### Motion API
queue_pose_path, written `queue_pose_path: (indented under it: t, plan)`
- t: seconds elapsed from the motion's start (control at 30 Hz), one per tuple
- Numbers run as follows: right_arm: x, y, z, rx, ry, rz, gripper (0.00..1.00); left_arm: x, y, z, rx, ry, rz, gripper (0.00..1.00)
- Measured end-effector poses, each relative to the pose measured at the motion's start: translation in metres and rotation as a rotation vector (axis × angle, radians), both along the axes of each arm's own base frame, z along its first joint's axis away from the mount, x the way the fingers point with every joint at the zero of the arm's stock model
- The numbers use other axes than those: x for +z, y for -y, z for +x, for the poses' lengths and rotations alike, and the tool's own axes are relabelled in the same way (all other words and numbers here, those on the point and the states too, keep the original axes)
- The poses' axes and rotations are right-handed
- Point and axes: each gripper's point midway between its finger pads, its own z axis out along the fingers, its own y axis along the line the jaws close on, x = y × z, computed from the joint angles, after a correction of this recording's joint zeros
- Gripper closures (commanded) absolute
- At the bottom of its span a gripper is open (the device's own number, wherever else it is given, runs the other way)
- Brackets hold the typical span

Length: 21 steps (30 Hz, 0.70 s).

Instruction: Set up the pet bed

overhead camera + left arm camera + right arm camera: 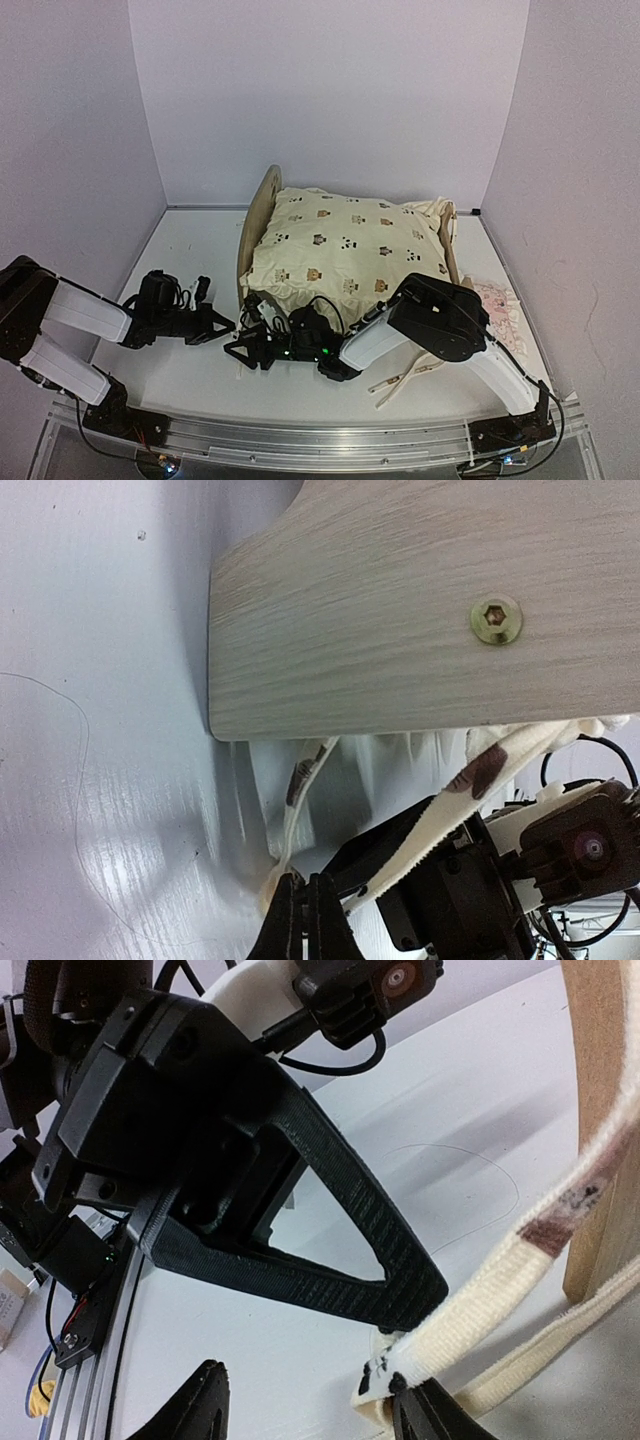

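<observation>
The pet bed (262, 205) stands mid-table, its rounded headboard on the left and its footboard (451, 232) on the right. The cream animal-print cushion (345, 250) covers it and hides the mattress base. My left gripper (228, 325) is at the headboard's near corner, shut on the end of a thin cushion tie (299, 780), with its tips (305, 882) low beside the wood panel (380, 610). My right gripper (240, 352) is just beside it, open (310, 1392). A second tie (520, 1260) lies across its right finger (430, 1415).
A small pink ruffled pillow (497, 302) lies at the right by the footboard. Two loose ties (400, 380) trail on the table near the front. A brass screw (497, 620) sits in the wood panel. White walls close in the table on three sides.
</observation>
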Motion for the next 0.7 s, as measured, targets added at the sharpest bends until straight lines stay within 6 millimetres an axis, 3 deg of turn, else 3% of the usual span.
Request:
queue_pose_path:
  t: [0.23,0.5,0.7]
  plan:
    - [0.001,0.007,-0.003,0.0,0.0,-0.02,0.34,0.013,-0.001,0.004,0.017,0.047,-0.008,1.0]
    - [-0.005,0.044,-0.013,-0.034,-0.033,-0.125,0.32,0.022,-0.004,0.009,0.042,0.082,-0.007,1.0]
    - [-0.007,0.041,-0.013,-0.06,-0.049,-0.15,0.34,0.026,-0.005,0.006,0.046,0.093,-0.016,1.0]
